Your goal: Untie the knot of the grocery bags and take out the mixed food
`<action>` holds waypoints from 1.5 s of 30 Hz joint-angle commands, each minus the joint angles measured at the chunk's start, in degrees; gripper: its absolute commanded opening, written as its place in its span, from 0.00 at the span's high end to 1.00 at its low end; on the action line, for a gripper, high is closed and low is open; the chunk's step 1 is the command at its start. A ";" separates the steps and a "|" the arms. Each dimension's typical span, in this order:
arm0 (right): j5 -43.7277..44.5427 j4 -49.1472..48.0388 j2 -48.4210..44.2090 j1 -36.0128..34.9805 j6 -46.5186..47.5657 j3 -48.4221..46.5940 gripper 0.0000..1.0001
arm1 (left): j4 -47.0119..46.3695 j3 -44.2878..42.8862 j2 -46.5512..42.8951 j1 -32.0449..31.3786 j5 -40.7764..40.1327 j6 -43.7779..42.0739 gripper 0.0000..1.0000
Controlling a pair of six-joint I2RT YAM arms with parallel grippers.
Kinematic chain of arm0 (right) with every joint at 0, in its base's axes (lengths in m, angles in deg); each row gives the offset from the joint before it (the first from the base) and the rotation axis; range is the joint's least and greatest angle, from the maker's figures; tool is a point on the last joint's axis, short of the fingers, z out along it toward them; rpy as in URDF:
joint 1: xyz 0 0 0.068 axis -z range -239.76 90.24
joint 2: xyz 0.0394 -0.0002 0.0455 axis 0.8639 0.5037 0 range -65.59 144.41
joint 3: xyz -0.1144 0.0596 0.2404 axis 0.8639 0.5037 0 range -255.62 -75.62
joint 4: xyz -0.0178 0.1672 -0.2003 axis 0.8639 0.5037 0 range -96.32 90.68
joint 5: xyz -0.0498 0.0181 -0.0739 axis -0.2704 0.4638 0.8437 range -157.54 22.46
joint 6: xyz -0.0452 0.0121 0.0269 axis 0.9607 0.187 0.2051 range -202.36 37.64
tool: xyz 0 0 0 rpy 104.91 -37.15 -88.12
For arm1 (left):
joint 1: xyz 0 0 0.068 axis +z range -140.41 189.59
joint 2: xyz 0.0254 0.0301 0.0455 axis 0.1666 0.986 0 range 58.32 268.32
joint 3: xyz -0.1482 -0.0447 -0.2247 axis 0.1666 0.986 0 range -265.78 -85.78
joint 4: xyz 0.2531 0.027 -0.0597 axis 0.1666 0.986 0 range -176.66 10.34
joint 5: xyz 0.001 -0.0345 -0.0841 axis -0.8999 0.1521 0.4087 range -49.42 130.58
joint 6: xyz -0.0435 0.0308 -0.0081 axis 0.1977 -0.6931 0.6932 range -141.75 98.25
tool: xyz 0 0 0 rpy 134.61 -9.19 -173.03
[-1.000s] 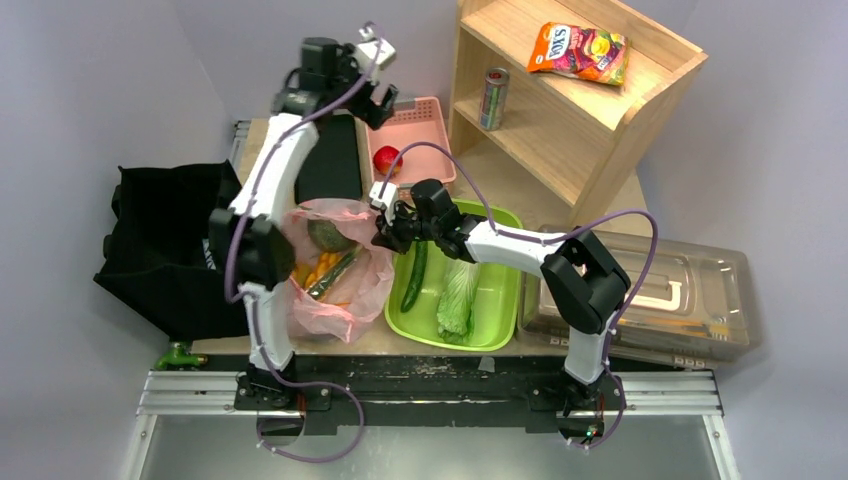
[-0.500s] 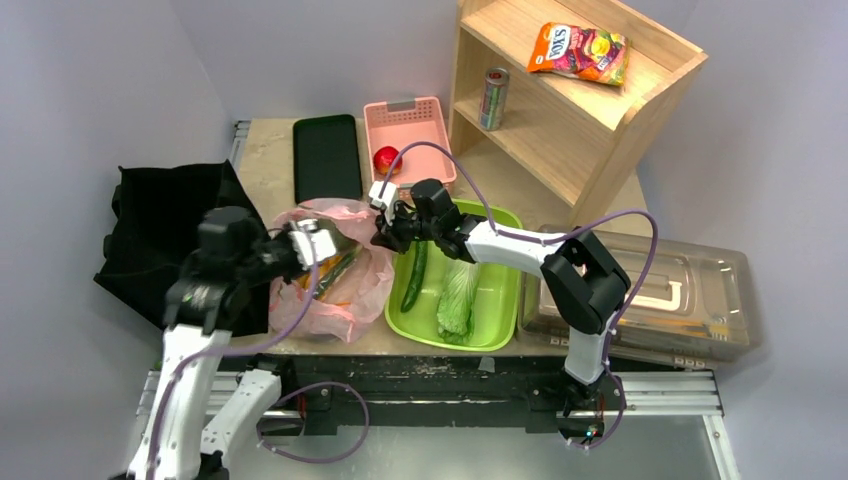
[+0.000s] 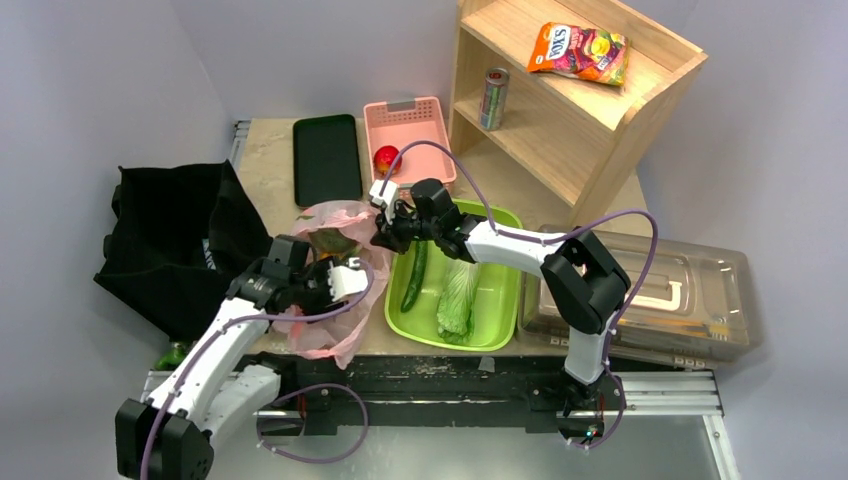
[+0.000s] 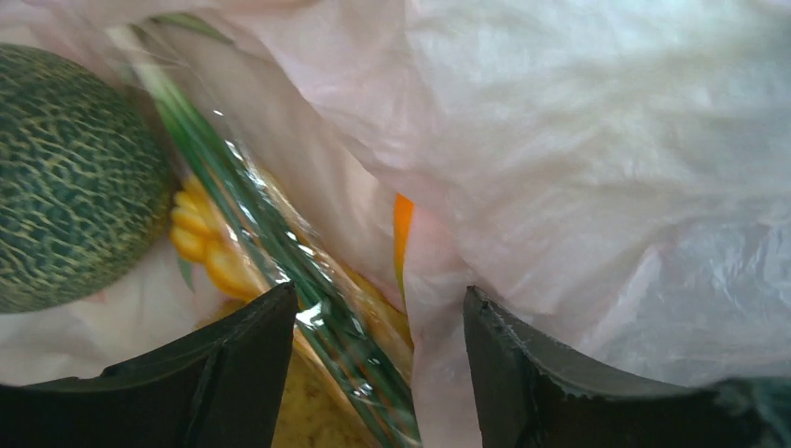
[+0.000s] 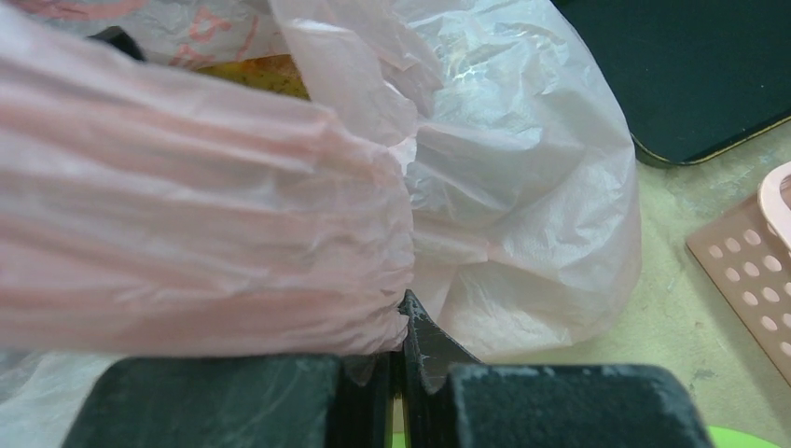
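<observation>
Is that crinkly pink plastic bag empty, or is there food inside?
Food inside: the left wrist view looks into the pink plastic bag and shows a netted green melon, wrapped thin green stalks and a yellow item.

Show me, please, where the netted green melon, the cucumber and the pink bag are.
netted green melon (image 4: 67,177), left wrist view, middle of its rind.
cucumber (image 3: 415,277), top view, halfway along its length.
pink bag (image 5: 522,187), right wrist view, crinkled side wall.
</observation>
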 commanded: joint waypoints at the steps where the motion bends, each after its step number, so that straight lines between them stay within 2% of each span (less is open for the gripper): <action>1: -0.31 -2.19 0.01 -0.29 -1.04 -2.71 1.00 | -16.50 0.58 5.80 -2.21 -5.34 5.83 0.36; 6: -0.50 -1.73 0.25 -0.28 -1.15 -3.30 1.00 | -25.14 2.29 12.57 -2.79 -10.18 7.14 0.41; 10: -0.45 -1.56 0.41 -0.28 -1.14 -3.53 1.00 | -26.43 3.83 15.29 -3.38 -12.54 4.69 0.39; 13: -0.43 -1.41 0.59 -0.28 -1.05 -4.01 1.00 | -24.45 4.98 13.27 -3.22 -10.87 3.64 0.39; 18: -0.06 -1.11 0.62 -0.19 -0.81 -4.30 1.00 | -14.92 5.87 2.52 -3.08 -5.13 2.08 0.66; 20: -0.05 -0.90 0.61 -0.12 -0.64 -4.25 1.00 | -9.04 5.21 -3.00 -2.96 -3.27 1.54 0.72; 21: -0.11 -0.86 0.52 -0.07 -0.62 -4.21 1.00 | -5.67 4.64 -5.43 -2.60 -1.84 0.82 0.71; 23: -0.20 -0.78 0.53 -0.02 -0.50 -4.25 1.00 | 0.38 3.36 -10.23 -1.59 1.50 -1.01 0.60; 25: -0.27 -0.69 0.59 0.05 -0.41 -4.30 1.00 | 0.11 2.32 -13.61 -0.95 1.12 2.65 0.51; 27: -0.47 -0.58 0.75 0.07 -0.39 -4.36 1.00 | -1.49 0.35 -13.33 -0.86 -0.10 6.40 0.51; 32: -1.07 -0.62 1.12 0.07 -0.85 -4.73 1.00 | -12.00 -2.86 -2.71 -0.91 -7.53 15.03 0.58; 38: -1.21 -0.42 1.49 0.67 -2.89 -5.30 1.00 | -23.18 -1.46 8.92 -2.13 -9.01 11.66 0.57; 40: -0.97 -0.52 1.56 0.95 -3.42 -5.49 1.00 | -24.64 -0.66 12.04 -2.16 -9.46 9.55 0.53; 43: -0.79 -0.75 1.81 1.51 -4.06 -5.90 1.00 | -25.07 0.57 15.56 -2.16 -9.88 7.53 0.37; 45: -0.60 -0.92 1.86 1.91 -4.48 -5.89 1.00 | -26.05 1.16 18.16 -2.16 -12.77 7.76 0.36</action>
